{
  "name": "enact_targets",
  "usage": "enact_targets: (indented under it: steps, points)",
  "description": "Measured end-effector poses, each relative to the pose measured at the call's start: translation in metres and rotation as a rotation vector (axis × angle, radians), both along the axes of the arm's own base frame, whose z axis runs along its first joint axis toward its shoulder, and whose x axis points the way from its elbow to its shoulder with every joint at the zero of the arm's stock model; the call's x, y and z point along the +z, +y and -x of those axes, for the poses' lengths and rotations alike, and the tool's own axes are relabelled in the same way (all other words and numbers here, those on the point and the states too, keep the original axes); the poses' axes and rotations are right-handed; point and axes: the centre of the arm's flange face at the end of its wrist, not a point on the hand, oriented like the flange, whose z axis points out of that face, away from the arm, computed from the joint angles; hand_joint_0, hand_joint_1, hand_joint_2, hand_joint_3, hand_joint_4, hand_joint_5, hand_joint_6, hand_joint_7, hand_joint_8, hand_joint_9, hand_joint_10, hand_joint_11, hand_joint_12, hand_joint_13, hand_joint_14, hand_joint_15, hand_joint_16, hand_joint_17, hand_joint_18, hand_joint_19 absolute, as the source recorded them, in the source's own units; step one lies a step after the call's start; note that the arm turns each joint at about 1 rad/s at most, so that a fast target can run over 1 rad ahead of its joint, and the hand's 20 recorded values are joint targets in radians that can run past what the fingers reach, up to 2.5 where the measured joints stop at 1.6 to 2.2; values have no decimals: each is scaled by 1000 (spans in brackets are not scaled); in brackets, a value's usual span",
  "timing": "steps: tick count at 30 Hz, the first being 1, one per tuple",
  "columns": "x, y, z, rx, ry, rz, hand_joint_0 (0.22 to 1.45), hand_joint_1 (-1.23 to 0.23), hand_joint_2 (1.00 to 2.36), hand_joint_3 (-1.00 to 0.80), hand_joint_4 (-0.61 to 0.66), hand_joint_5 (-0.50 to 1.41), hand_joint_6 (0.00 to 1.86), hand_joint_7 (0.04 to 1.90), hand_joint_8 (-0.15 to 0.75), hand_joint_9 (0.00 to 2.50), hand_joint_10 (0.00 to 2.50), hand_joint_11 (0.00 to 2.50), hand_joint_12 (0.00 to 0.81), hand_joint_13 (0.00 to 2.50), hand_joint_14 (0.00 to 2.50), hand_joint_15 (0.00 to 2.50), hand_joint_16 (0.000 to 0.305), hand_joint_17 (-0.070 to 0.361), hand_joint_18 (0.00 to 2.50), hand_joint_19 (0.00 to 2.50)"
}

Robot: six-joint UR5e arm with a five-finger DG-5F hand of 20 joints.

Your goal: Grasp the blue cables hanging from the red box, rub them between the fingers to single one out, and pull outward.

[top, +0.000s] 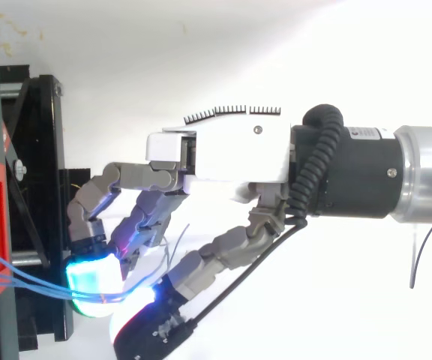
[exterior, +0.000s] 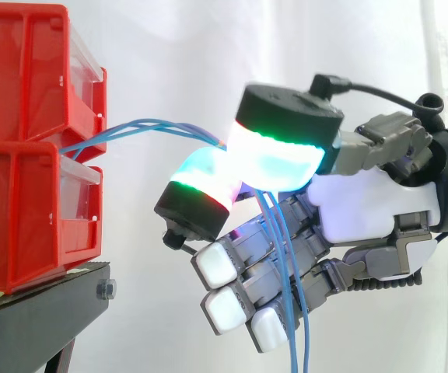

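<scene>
Nearest the camera in the side view, two thick glowing pads (exterior: 278,155) of the hand (exterior: 364,202) were seen closed against each other at frame centre, with the blue cables (exterior: 154,124) pinched between them. The hand was thus recorded as narrowly closed on the cables. Its other fingers were curled below the pinch, their white tips toward the lower centre, and nothing was seen held in them.

The cables were traced from the red box (exterior: 22,78) at the left edge, where they emerged between its upper and lower tiers. From there they ran rightward in a shallow arch to the pinch. Their long axis was therefore nearly level, running from left to right across the frame, with the box to the left of the hand. Several strands were seen side by side, so no single one was judged to have been separated out. Beyond the pinch, the loose ends hung down in front of the curled fingers to the bottom edge.

In the top view the same strands (top: 21,281) were shown running from the left edge to the lit pads at lower left, with the palm (top: 216,161) at centre. An outward pull was judged to lie toward the right of both frames, away from the box. Some slack was suggested by the arch.
</scene>
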Motion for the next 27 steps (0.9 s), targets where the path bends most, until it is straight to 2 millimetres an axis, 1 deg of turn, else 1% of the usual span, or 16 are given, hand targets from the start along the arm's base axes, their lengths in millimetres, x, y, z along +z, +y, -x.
enact_targets:
  steps: [4,5,6,8,11,15,17,19,22,23,24,26,27]
  points:
    - [0,0,0,0,-1,0,549,-937,1000,-500,170,-150,925,1017,334,884,14,466,417,806,16,461,50,113,797,469]
    - [0,0,0,0,-2,0,502,-884,1000,-500,173,-145,922,1016,345,903,14,457,430,824,18,467,53,118,817,471]
    - [0,0,0,0,-2,0,495,-869,1000,-500,177,-142,920,1020,353,922,12,450,435,833,17,460,54,121,830,477]
    - [0,0,0,-1,-2,0,466,-777,1000,-500,182,-132,913,1040,366,963,13,440,447,855,17,459,56,126,851,480]
    - [0,0,0,-2,-1,0,448,-667,1000,-500,177,-123,903,1064,377,997,13,435,460,870,16,456,59,132,872,488]
    - [0,0,0,-2,0,0,446,-591,1000,-500,172,-120,897,1067,381,1009,11,426,463,880,16,462,60,134,873,496]
    - [0,0,0,-2,0,0,475,-569,1000,-500,172,-123,892,1082,375,1003,11,428,453,871,15,473,57,129,848,512]
    - [0,0,0,-2,1,0,515,-579,1001,-500,165,-125,892,1087,359,993,12,429,438,861,16,477,54,122,820,539]
    - [0,0,0,-1,1,0,566,-637,1013,-295,161,-127,889,1129,353,988,12,422,425,859,16,478,52,116,795,557]
    - [0,0,0,-1,1,0,571,-671,1013,-245,168,-125,892,1113,372,1004,11,423,449,885,17,466,56,127,840,519]
    - [0,0,0,-1,1,0,569,-674,1013,-224,167,-124,893,1106,375,1005,11,425,451,889,15,467,57,128,847,516]
    - [0,0,0,-1,1,0,579,-735,1013,-141,163,-130,905,1074,384,1005,11,444,459,894,15,455,59,132,869,483]
    - [0,0,0,0,1,0,580,-740,1013,-135,156,-132,910,1058,380,997,11,439,459,893,15,463,59,132,868,484]
